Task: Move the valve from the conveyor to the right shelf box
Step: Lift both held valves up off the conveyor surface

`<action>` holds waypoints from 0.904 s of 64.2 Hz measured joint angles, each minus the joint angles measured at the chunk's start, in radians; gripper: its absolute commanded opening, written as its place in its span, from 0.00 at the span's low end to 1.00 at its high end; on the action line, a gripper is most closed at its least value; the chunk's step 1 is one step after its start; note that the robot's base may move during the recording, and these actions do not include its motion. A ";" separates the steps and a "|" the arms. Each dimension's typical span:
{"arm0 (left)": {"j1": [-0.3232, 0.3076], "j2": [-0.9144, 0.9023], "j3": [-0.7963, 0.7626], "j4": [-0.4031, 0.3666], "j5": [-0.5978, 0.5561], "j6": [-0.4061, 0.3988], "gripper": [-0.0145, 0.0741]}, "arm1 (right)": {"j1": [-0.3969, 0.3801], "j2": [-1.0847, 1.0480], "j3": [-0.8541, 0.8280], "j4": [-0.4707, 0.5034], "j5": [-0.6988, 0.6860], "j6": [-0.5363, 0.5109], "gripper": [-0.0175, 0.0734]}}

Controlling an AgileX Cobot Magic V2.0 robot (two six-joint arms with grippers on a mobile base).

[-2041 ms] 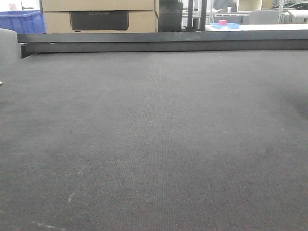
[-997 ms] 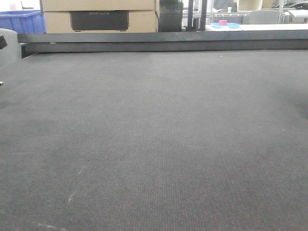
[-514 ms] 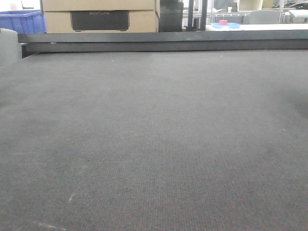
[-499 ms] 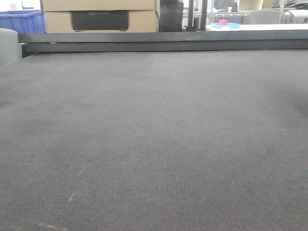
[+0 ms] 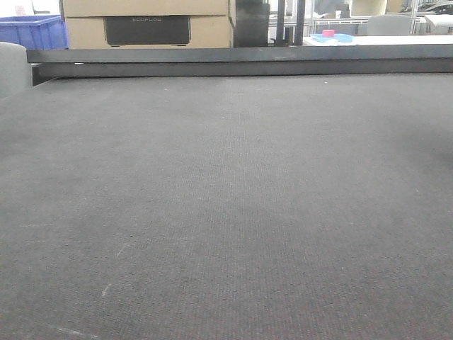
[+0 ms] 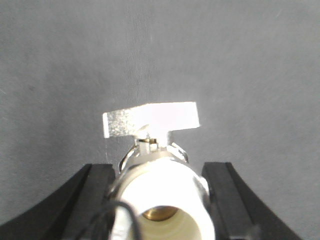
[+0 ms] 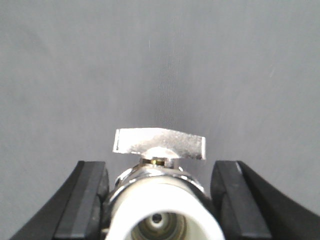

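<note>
The conveyor (image 5: 226, 198) is a wide dark grey woven belt with a black rail (image 5: 241, 60) along its far edge; in the front view it is bare and neither gripper shows there. In the left wrist view my left gripper (image 6: 156, 167) is shut on a valve (image 6: 160, 195) with a white end, a silvery body and a flat handle (image 6: 150, 119), over the belt. In the right wrist view my right gripper (image 7: 159, 165) is shut on a second valve (image 7: 160, 200) of the same kind, its handle (image 7: 159, 142) pointing forward. The shelf is out of view.
Beyond the rail stand a cardboard box (image 5: 145, 21), a blue bin (image 5: 32, 30) at the far left and a white table with a pink object (image 5: 327, 33) at the far right. A grey rounded part (image 5: 10, 67) sits at the belt's left edge.
A small dark part seen at the front view's left edge earlier has gone out of view. The belt looks the same.
</note>
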 measured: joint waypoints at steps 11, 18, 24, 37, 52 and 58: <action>0.000 -0.109 0.000 0.000 0.031 -0.006 0.04 | 0.000 -0.057 -0.033 0.002 0.011 0.000 0.02; 0.000 -0.160 0.000 0.000 0.039 -0.008 0.04 | 0.000 -0.094 -0.035 0.004 0.030 0.000 0.02; 0.000 -0.199 0.000 0.002 0.041 -0.008 0.04 | 0.000 -0.126 -0.035 0.007 0.047 0.000 0.02; 0.000 -0.219 0.000 0.002 0.043 -0.008 0.04 | 0.000 -0.164 -0.035 0.008 0.051 0.000 0.02; 0.000 -0.219 0.000 0.002 0.043 -0.008 0.04 | 0.000 -0.166 -0.035 0.008 0.055 0.000 0.02; 0.000 -0.219 0.000 0.004 0.045 -0.008 0.04 | 0.000 -0.166 -0.035 0.008 0.055 0.000 0.02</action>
